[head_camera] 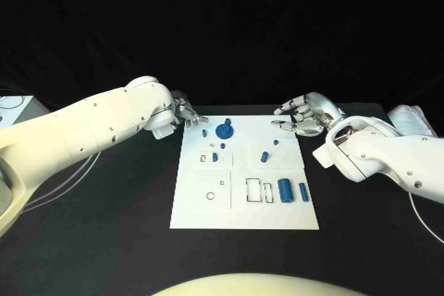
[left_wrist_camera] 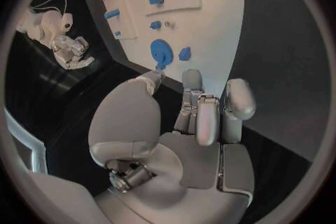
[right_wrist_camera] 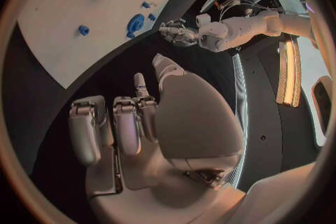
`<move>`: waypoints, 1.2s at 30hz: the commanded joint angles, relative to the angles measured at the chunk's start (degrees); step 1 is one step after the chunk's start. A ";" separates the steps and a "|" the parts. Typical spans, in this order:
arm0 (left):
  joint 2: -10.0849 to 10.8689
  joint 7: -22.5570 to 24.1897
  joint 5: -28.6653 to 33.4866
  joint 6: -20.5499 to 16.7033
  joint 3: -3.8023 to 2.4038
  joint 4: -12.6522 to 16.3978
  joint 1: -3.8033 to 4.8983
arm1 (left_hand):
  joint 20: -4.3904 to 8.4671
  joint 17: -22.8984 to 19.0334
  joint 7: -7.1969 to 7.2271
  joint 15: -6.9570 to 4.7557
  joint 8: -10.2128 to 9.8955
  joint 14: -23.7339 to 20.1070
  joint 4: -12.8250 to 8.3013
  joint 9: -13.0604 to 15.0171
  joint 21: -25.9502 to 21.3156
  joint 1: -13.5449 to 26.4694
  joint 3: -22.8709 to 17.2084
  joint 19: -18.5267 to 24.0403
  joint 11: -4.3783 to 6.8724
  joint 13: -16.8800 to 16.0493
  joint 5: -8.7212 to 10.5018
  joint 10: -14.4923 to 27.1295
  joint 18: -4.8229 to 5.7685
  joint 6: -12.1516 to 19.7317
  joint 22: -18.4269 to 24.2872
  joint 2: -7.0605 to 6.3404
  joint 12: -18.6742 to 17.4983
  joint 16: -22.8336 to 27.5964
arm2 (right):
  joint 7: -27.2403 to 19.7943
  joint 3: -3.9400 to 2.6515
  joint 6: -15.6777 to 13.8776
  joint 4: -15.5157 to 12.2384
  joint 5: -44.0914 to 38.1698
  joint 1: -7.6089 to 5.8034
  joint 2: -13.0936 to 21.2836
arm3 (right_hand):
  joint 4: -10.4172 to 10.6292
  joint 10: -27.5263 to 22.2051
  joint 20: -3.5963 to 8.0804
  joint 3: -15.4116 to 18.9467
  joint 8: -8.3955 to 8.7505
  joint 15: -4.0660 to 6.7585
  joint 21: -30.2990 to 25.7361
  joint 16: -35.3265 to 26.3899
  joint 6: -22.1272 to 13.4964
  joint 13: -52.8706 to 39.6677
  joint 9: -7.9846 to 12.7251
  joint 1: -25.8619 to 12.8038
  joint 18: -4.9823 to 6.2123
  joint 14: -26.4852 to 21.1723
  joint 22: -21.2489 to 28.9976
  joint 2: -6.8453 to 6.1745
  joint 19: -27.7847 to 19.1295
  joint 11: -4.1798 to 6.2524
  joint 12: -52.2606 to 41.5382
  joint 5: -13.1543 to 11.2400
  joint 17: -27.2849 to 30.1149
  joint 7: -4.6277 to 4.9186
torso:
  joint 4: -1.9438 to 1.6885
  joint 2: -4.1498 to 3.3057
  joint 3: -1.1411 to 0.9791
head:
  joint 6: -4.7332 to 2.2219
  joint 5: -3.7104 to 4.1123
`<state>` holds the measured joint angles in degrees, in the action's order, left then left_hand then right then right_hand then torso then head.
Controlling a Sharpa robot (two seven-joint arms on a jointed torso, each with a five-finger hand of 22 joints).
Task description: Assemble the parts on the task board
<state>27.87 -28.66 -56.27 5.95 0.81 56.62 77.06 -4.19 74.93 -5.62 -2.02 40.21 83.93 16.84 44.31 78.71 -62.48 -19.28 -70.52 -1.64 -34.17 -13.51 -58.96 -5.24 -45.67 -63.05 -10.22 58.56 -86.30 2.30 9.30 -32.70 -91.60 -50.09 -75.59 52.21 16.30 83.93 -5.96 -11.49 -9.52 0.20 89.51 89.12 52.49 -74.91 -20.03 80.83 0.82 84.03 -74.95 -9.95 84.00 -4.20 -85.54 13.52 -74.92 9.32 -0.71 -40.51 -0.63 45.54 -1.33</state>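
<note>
Judging by layout, the task is early to mid. The white rectangular task board (head_camera: 245, 180) sits mid-table with the blue parts spread across it, and neither hand holds one.

On the board:
- blue round disc-shaped part (head_camera: 224, 130) near the far edge, with a small blue block (head_camera: 203, 133) just beside it toward the left hand
- small blue upright piece (head_camera: 215, 157) inside an outlined recess below the disc; it looks seated, but I can't confirm
- short blue peg (head_camera: 265, 157) toward the right-hand side, mid-board
- blue cylinder (head_camera: 285, 189) and thin blue bar (head_camera: 303, 192) near the board's right edge, lying loose next to outlined rectangular slots (head_camera: 253, 189) that look unfilled
- small oval outline (head_camera: 211, 196) on the left side also looks unfilled

Left hand (head_camera: 188, 112) hovers just off the board's far-left corner, fingers loosely apart, holding nothing. Right hand (head_camera: 306, 115) is at the far-right corner, fingers partly curled, gripping nothing.

Remaining, as I read it: seat the cylinder, bar and loose pieces in their slots.
</note>
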 commanded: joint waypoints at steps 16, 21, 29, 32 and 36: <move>-4.39 1.42 1.79 4.93 1.54 -7.23 0.09 | -0.34 6.43 -0.13 0.47 -0.37 1.94 -0.07 -0.19 -0.24 -0.44 0.41 0.27 -0.10 0.08 0.02 0.51 -0.60 0.52 0.09 0.42 0.19 0.27 | -0.38 -0.04 0.53 -0.26 -0.14 0.01 -0.12 | 0.28 1.96 -0.05 -0.12 -0.14 -0.34 -0.12 -0.35 0.06 -11.22 0.06 -0.58 -0.66 5.29 -14.63 -0.18 5.71 -0.23 0.15 -0.08 -12.41 -0.07 | 0.13 -0.29 0.08 | 0.11 -0.05; -4.95 1.60 2.23 5.00 1.77 -7.93 0.03 | -0.38 6.46 -0.16 0.51 -0.42 1.94 -0.05 -0.25 -0.28 -0.40 0.44 0.33 -0.14 0.08 0.07 0.58 -0.61 0.51 0.15 0.50 0.21 0.25 | -0.37 -0.04 0.54 -0.29 -0.15 0.00 -0.15 | 0.28 1.96 -0.05 -0.12 -0.14 -0.34 -0.12 -0.35 0.06 -11.22 0.06 -0.58 -0.66 5.29 -14.63 -0.18 5.71 -0.23 0.15 -0.08 -12.41 -0.07 | 0.20 -0.31 0.07 | 0.29 0.02; -5.22 1.85 2.60 5.56 1.99 -8.38 -0.01 | -0.52 6.47 -0.22 0.62 -0.56 1.92 -0.17 -0.47 -0.25 -0.75 0.37 0.31 -0.22 0.08 0.11 0.80 -0.60 0.43 0.05 0.89 0.33 0.21 | -0.35 -0.04 0.57 -0.21 -0.16 -0.01 -0.22 | 0.28 1.96 -0.05 -0.12 -0.14 -0.34 -0.12 -0.35 0.06 -11.22 0.06 -0.58 -0.66 5.29 -14.63 -0.18 5.71 -0.23 0.15 -0.08 -12.41 -0.07 | 0.09 -0.31 0.07 | 0.54 0.13; -5.27 1.90 2.65 5.82 2.01 -8.42 -0.01 | -0.59 6.52 -0.23 0.65 -0.60 1.92 -0.24 -0.58 -0.23 -1.18 0.29 0.28 -0.23 0.07 0.10 0.89 -0.60 0.36 -0.02 1.04 0.42 0.17 | -0.35 -0.04 0.57 -0.19 -0.17 -0.01 -0.26 | 0.28 1.96 -0.05 -0.12 -0.14 -0.34 -0.12 -0.35 0.06 -11.22 0.06 -0.58 -0.66 5.29 -14.63 -0.18 5.71 -0.23 0.15 -0.08 -12.41 -0.07 | 0.06 -0.30 0.08 | 0.57 0.11; -5.46 1.99 2.78 6.31 2.10 -8.58 -0.04 | -0.64 6.52 -0.23 0.68 -0.64 1.91 -0.25 -0.69 -0.25 -1.61 0.20 0.33 -0.24 0.07 0.09 0.97 -0.61 0.27 0.01 1.20 0.51 0.15 | -0.35 -0.04 0.60 -0.18 -0.18 -0.01 -0.30 | 0.17 1.99 -0.04 -0.23 -0.12 -0.33 -0.16 -0.35 -0.02 -11.24 0.14 -0.77 -0.64 5.29 -14.60 -0.10 5.68 -0.23 0.12 0.07 -12.42 -0.08 | 0.16 -0.29 0.08 | 0.69 0.07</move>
<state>22.67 -27.52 -54.12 10.73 2.90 48.09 77.02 -4.39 74.92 -5.82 -1.61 39.79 83.93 16.67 43.68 78.71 -63.70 -19.12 -70.33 -1.85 -34.19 -13.51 -58.35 -5.23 -45.47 -62.99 -9.00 58.81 -86.30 2.29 9.29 -32.67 -91.74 -50.07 -75.61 51.96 16.30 83.93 -5.96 -11.49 -9.52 0.20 89.51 89.12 52.49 -74.90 -19.93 80.60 0.82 84.02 -74.92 -10.18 84.00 -4.20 -85.54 13.52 -74.91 9.32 -0.59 -40.82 -0.56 46.14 -1.21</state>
